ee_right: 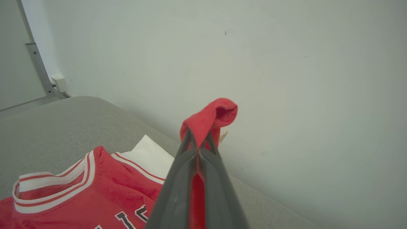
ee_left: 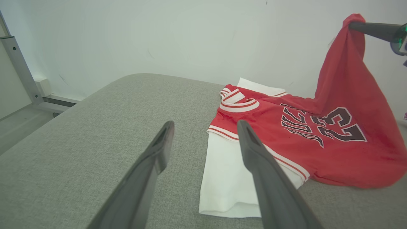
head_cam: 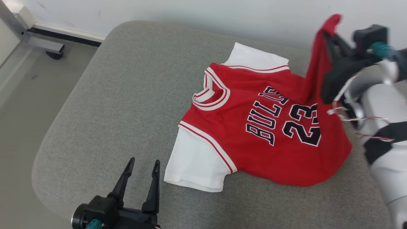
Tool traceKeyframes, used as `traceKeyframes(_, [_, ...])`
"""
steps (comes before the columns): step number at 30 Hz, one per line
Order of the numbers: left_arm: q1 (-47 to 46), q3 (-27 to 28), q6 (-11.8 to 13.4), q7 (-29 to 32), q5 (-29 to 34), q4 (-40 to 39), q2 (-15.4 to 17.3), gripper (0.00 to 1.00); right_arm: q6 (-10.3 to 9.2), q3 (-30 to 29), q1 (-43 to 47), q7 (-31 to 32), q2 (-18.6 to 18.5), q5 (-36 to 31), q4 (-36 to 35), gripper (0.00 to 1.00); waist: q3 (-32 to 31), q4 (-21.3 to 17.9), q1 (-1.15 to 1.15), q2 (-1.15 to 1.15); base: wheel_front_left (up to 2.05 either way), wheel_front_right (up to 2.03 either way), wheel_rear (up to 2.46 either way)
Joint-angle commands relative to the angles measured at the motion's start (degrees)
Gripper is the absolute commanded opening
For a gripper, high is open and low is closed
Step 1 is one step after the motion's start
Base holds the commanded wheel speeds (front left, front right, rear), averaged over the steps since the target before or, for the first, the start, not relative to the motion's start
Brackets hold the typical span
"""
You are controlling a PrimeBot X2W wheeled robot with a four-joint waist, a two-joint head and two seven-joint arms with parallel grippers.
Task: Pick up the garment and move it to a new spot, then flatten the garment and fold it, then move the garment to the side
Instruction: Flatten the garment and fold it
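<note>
— Where was the garment [head_cam: 254,127] at that moment?
— Mostly on the grey fabric-covered desk [head_cam: 111,79], right of its middle in the head view. It was a red jersey with white short sleeves, front up, reading "BULLS" and "23" in black letters edged white. The collar [head_cam: 222,97] pointed toward the robot's left, the hem toward its right.
— Did all of it lie flat?
— No. One corner of the hem at the far right was lifted off the desk, up in front of the pale wall [head_cam: 190,12]. Red cloth hung from it in a slanting fold down to the number. The rest lay on the desk, a little wrinkled near the lower hem.
— What held that corner?
— The right claw [head_cam: 329,35]. Its two dark fingers were pressed together on the cloth, and in the right wrist view a small red tuft stuck out past the tips.
— And the left claw [head_cam: 143,162]?
— Spread wide, with nothing between the fingers. It hovered above the desk at the near left, close to the nearer white sleeve [head_cam: 197,162] but apart from it, as far as I could tell.
— And the other sleeve?
— The far sleeve [head_cam: 254,57] lay flat on the desk's far side, near the wall.
— Anything else?
— Bare floor [head_cam: 25,105] to the left of the desk, and a metal frame [head_cam: 35,41] standing against the wall there.
</note>
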Motion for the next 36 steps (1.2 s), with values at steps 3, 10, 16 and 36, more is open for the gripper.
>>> traceKeyframes(3, [-0.9,-0.8,0.1,-0.2,-0.2,0.2,-0.3,1.00,-0.15,2.2,-1.0,-0.7,3.2,0.5,1.6,0.00,0.3,0.8,0.00,-0.01,0.00,0.00,0.00])
traceKeyframes(10, [-1.6,-2.6,0.1,-0.2,-0.6,0.5,-0.6,1.00,-0.16,8.4,-1.9,-3.3,10.8,1.8,7.8,0.00,1.2,2.5,0.00,-0.01,0.00,0.00,0.00])
traceKeyframes(16, [-1.9,-3.1,0.1,-0.2,-0.6,1.1,-0.8,1.00,-0.16,12.3,-1.2,-5.9,12.9,3.6,13.7,1.00,1.0,3.1,0.00,-0.01,0.00,0.00,0.00])
traceKeyframes(36, [4.0,1.5,0.1,-0.2,1.6,-0.5,1.9,1.00,-0.15,10.2,5.8,-15.3,0.5,12.2,13.2,1.00,-7.4,-4.6,0.00,-0.01,0.00,0.00,0.00])
